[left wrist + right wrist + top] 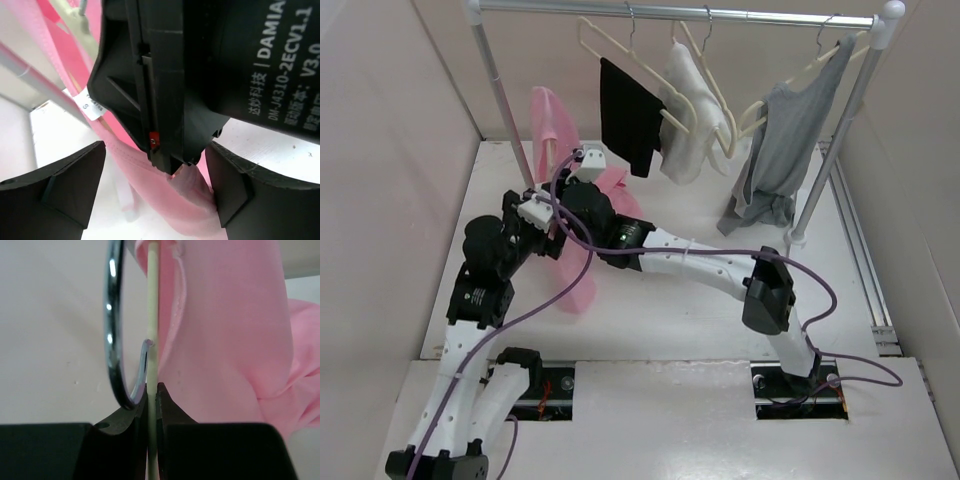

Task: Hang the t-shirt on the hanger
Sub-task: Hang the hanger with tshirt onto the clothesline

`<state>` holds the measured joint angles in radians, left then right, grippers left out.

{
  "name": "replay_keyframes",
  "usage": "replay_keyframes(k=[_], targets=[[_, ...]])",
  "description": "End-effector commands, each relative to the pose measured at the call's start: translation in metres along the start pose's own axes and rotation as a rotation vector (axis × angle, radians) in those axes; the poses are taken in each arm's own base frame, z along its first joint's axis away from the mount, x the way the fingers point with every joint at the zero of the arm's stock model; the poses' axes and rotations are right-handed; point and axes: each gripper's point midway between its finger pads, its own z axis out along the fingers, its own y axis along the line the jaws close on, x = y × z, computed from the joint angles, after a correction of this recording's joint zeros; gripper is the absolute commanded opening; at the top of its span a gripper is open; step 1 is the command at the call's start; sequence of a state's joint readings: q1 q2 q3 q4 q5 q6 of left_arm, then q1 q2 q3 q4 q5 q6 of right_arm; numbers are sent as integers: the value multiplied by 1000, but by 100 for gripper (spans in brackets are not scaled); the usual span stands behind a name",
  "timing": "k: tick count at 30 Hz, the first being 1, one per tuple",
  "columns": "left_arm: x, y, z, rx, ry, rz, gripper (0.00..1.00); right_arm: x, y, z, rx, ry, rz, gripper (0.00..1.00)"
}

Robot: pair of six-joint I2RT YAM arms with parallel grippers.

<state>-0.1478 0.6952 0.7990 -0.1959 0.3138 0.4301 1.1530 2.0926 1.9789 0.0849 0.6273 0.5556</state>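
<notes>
one t-shirt (pixel 552 125) | one hanger (pixel 152 315) | right hand (pixel 152 392) clamped on hanger | left hand (pixel 156 167) apart

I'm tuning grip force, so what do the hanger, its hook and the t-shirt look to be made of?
The hanger: probably plastic, cream and matte, seen as a thin smooth strip. Its hook: metal with a polished finish, judging by the bright mirror-like glints along the curve. The t-shirt: thin soft fabric, light pink and matte, hanging in loose folds with a seamed edge.
</notes>
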Motion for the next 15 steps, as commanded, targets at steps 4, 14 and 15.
replay_keyframes(k=[4,14,15], targets=[[21,7,15,2,99,39,52,-40,28,-19,-69,-54,104,0],[-13,0,-3,36,25,-17,0,-18,27,-19,-123,18,49,0],[-16,-1,-6,31,13,-31,0,-13,23,-16,-127,33,42,0]])
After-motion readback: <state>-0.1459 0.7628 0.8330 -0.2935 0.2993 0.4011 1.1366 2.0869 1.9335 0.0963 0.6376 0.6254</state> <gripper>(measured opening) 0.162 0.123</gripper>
